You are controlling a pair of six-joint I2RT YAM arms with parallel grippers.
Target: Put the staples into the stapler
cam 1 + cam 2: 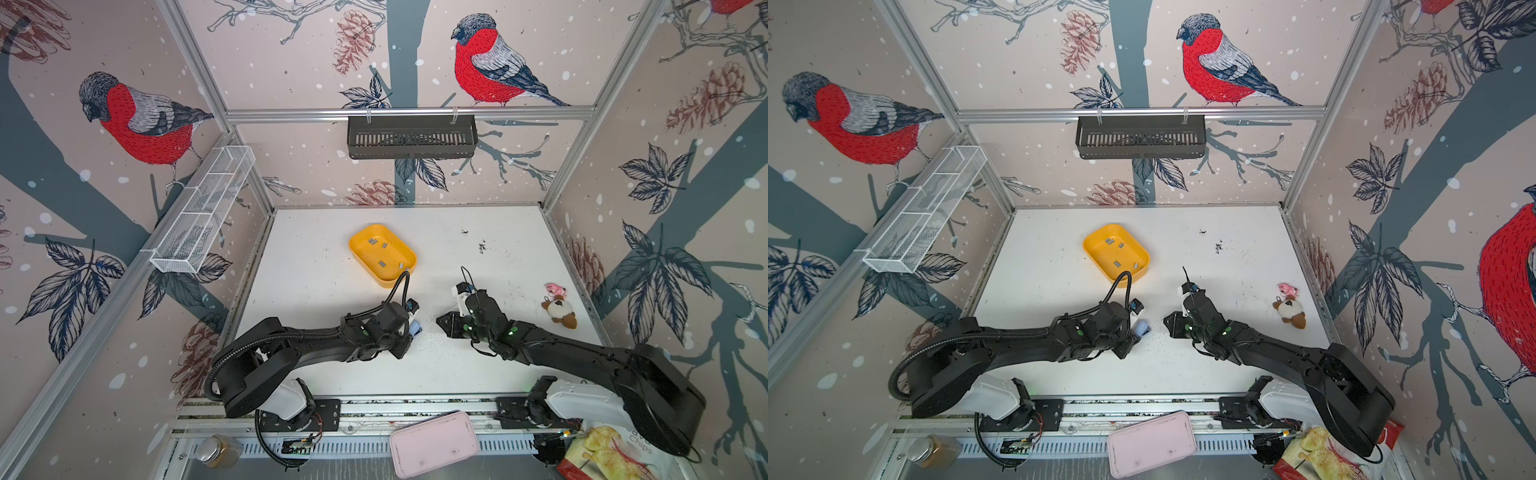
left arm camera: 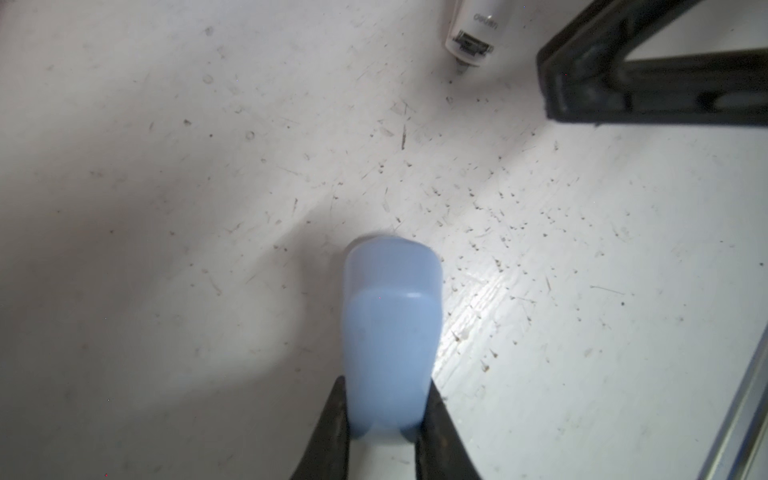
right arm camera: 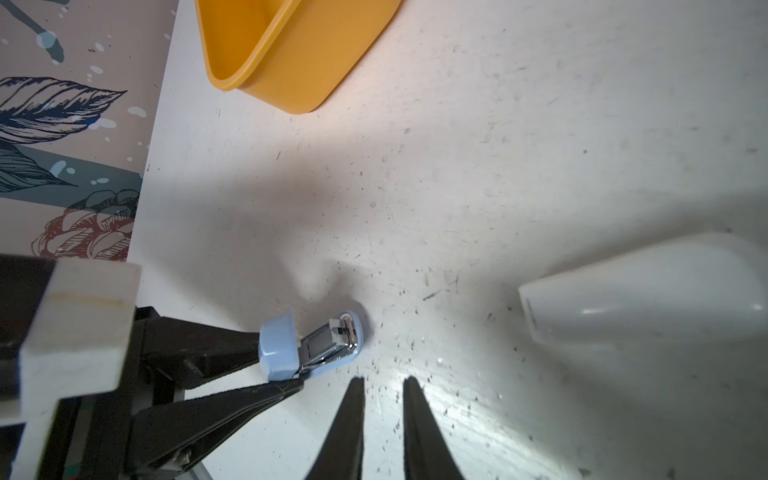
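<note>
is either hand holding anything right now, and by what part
The left hand pinches the blue stapler by both sides of one end; the other end sticks out free. The right hand holds nothing.

Stapler (image 2: 390,324), clamped in the black left gripper (image 2: 386,384): light blue shell, chrome inner track. Tray (image 1: 365,253), beyond that gripper: yellow. Staples (image 1: 382,263) inside: grey. Table (image 1: 316,282): white, dark-speckled. Walls (image 1: 291,62): beige, red-breasted bird print.

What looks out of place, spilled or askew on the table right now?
Nothing looks spilled: the staples lie inside the yellow tray. The blue stapler, clamped in the left gripper, stands open for loading. Only the two toys near the right wall and a white stapler lying loose look unrelated.
</note>
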